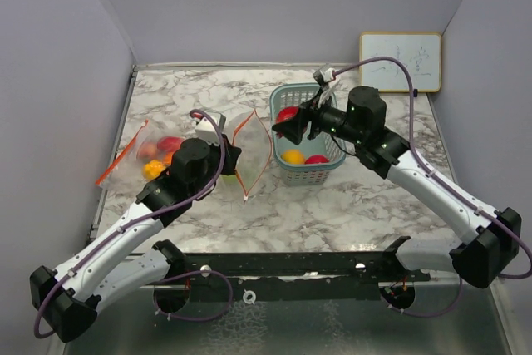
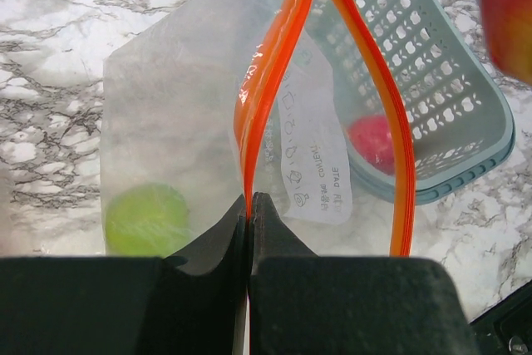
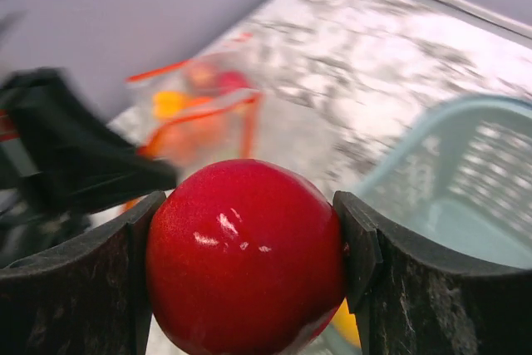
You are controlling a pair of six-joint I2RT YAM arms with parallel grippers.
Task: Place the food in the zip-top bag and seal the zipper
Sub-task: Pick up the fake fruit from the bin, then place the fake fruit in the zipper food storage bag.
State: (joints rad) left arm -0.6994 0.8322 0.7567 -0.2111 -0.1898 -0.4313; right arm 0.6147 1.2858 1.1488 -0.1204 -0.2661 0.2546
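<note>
My left gripper (image 2: 249, 199) is shut on one orange zipper strip of the clear zip-top bag (image 2: 174, 122), whose mouth gapes wide. A green toy fruit (image 2: 148, 220) lies inside the bag. From above, the left gripper (image 1: 235, 158) holds the bag (image 1: 264, 149) upright beside the teal basket (image 1: 309, 175). My right gripper (image 3: 249, 255) is shut on a glossy red fruit (image 3: 245, 259), raised over the basket's left end (image 1: 288, 118). A yellow fruit (image 1: 293, 156) and a red fruit (image 1: 317, 160) remain in the basket.
A second zip-top bag (image 1: 137, 154) holding red and orange fruits lies at the table's left. A small whiteboard (image 1: 400, 61) leans on the back right wall. Grey walls close in the marble table (image 1: 349, 205) on three sides.
</note>
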